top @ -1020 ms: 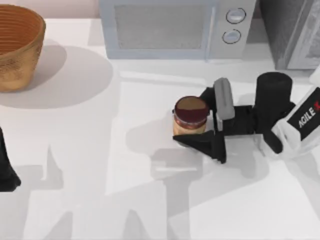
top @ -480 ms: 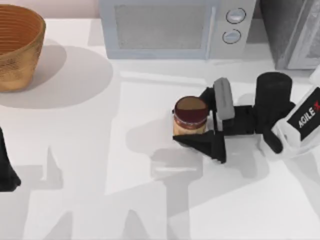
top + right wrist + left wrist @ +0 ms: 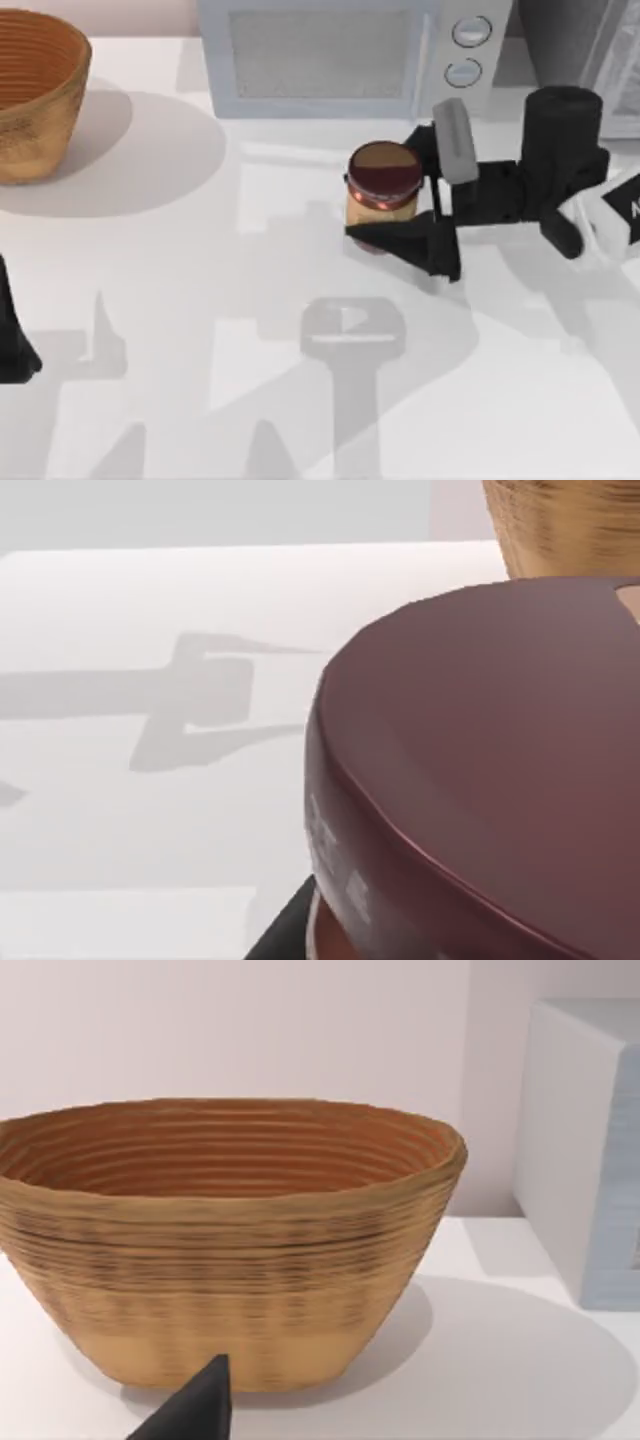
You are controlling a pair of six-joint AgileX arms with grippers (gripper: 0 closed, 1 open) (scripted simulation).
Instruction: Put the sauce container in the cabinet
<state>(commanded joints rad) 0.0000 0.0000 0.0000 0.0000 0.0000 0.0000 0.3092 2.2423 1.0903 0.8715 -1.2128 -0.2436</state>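
My right gripper (image 3: 392, 205), in the upper middle of the top view, pinches the small round sauce container (image 3: 381, 194) with its dark maroon lid, lifted clear of the white table (image 3: 180, 300) (its shadow lies apart below). That likely frees it for carrying to the dark grey speckled cabinet (image 3: 560, 40) at upper right. My left gripper (image 3: 14, 345) waits at the left edge; I cannot tell its grip.

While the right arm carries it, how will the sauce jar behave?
The sauce jar, held by the right end effector, looks rigid, so probably will not deform. Its round, smooth lid suggests it may slip, or roll if dropped.
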